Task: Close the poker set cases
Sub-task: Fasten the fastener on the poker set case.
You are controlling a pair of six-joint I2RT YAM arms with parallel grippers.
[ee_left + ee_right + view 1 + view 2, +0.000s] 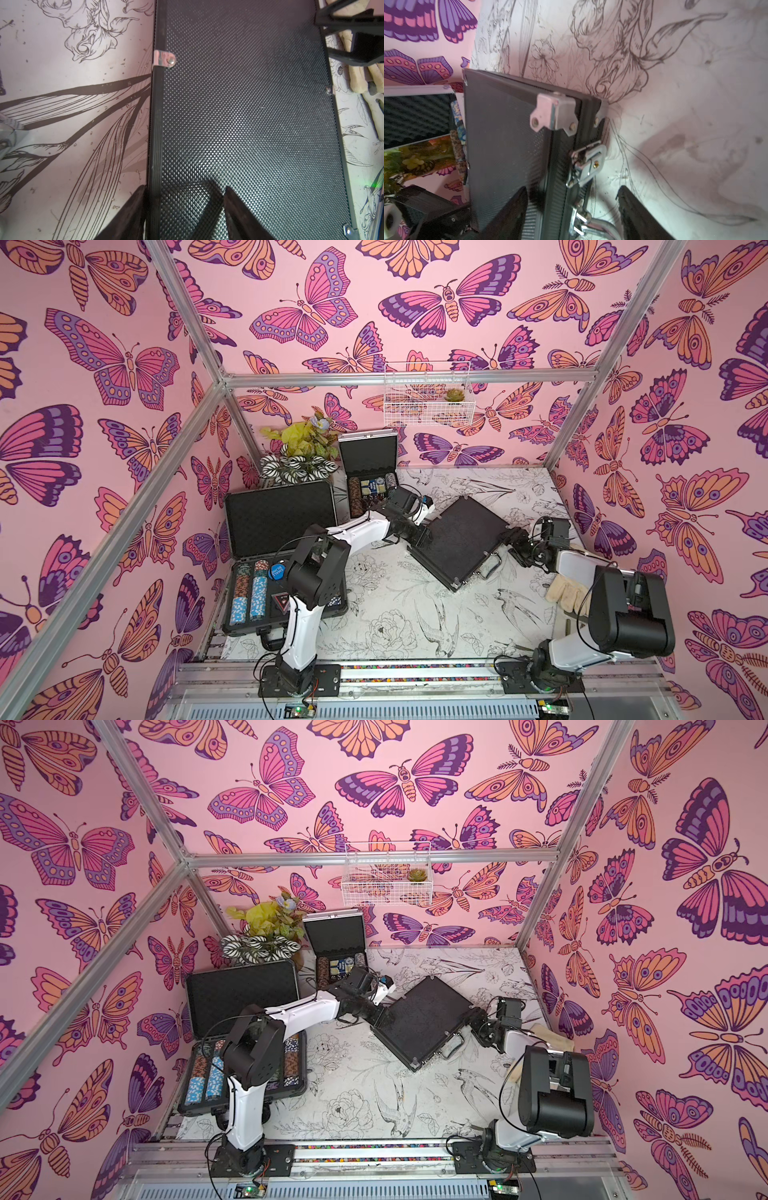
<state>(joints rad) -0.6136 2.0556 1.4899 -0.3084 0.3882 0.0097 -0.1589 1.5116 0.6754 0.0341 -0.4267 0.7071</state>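
Looking from the front of the worktop (415,614), you first see the big black case (278,518) on the left. It is open, its lid stands up, and rows of coloured chips (249,593) lie inside. On the right lies a pale glove (567,593).

Next, in the middle, you find the middle-sized black case (461,543), set at a slant with its lid down flat. Your left jaws are at its left corner. They are open, one jaw over the dotted lid (239,104) and one down beside the edge, and they hold nothing. Your right jaws are at the other side, by the shiny latch (587,164). They are open too, one jaw over the lid and one over the worktop, with nothing held.

Farther back, by the wall, the small silver case (368,456) is open with its lid up. Leafy plants (299,448) stand just beside it. High on the back wall hangs a white wire basket (428,402) with a little green plant (454,395) in it
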